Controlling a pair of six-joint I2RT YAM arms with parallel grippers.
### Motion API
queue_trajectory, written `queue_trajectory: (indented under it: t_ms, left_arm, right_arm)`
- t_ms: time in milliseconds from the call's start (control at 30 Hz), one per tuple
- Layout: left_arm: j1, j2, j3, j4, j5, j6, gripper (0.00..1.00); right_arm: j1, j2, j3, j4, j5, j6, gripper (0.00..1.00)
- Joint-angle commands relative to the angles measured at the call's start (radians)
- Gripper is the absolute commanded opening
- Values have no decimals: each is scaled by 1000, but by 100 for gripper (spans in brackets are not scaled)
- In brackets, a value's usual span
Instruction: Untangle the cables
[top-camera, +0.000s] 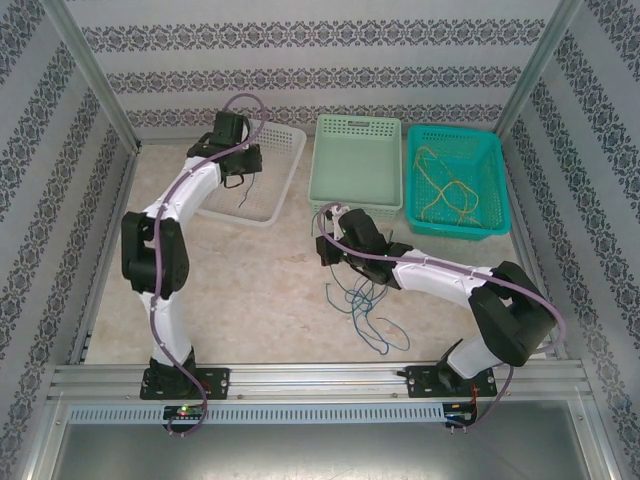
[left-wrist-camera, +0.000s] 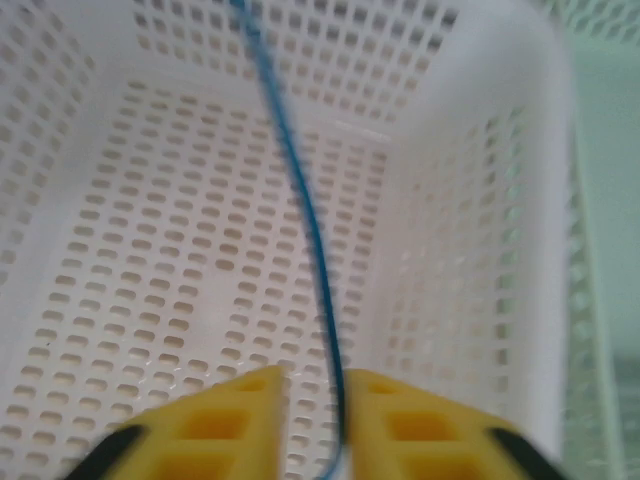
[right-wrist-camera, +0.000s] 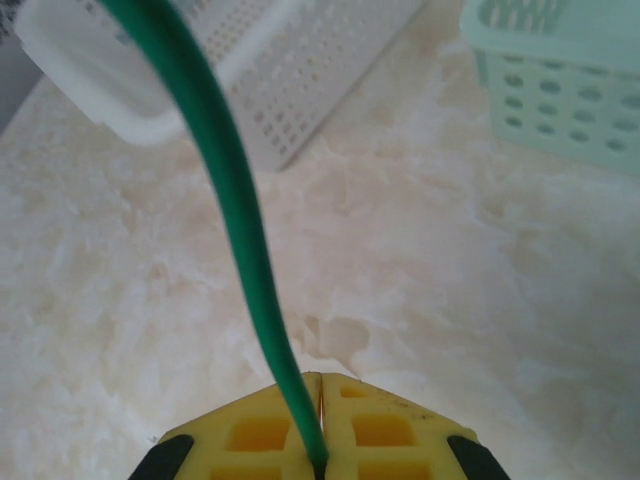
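Note:
My left gripper (top-camera: 240, 170) hovers over the white basket (top-camera: 283, 165). Its yellow fingers stand apart in the left wrist view, so the gripper (left-wrist-camera: 312, 385) is open. A thin dark blue cable (left-wrist-camera: 300, 180) runs between them along the right finger and down into the basket. My right gripper (right-wrist-camera: 321, 385) is shut on a green cable (right-wrist-camera: 235, 190) and sits above the table middle (top-camera: 330, 222). Below it, a loose tangle of green and blue cables (top-camera: 362, 305) trails onto the tabletop. Yellow cables (top-camera: 448, 190) lie in the teal basket (top-camera: 492, 180).
A pale green basket (top-camera: 358, 165) stands between the white and teal baskets at the back. In the right wrist view the white basket (right-wrist-camera: 270, 70) and the green basket (right-wrist-camera: 560, 80) lie ahead across bare marbled tabletop. Patterned walls and metal posts close in the sides.

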Motion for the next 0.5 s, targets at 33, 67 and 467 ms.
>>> queue_trajectory:
  t_ms: [33, 67, 467]
  left_arm:
    - [6, -35, 10, -30, 71, -29, 62]
    - [2, -54, -6, -21, 73, -36, 70]
    - [-88, -288, -212, 57, 71, -32, 100]
  right_arm:
    - [10, -18, 8, 5, 10, 10, 0]
    - [10, -20, 5, 7, 9, 11, 0]
    - [-26, -132, 88, -64, 47, -14, 0]
